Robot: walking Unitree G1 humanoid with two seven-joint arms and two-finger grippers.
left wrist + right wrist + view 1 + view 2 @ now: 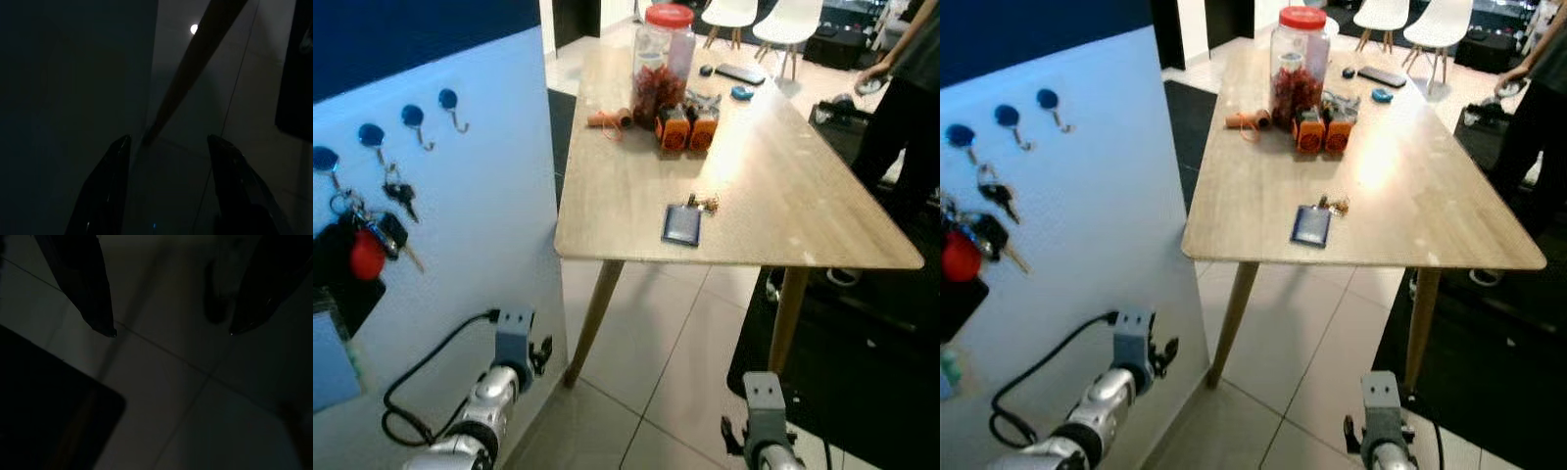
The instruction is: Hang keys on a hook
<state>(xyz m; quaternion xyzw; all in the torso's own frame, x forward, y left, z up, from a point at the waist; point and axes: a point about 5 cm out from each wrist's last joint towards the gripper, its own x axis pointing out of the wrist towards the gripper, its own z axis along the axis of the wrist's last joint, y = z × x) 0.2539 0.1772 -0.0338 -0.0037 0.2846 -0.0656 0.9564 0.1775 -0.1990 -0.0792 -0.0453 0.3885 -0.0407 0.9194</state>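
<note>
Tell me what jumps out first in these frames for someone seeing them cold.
The pale blue board on the robot's left, with a row of blue hooks and key bunches already hung at its near end. Then the wooden table ahead: a red-lidded jar at the far end, a small key set beside a blue card holder nearer.

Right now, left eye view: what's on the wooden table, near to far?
Dark blue flat key pouch with small keys → two orange blocks → clear plastic jar with red lid → black remote control.
</note>
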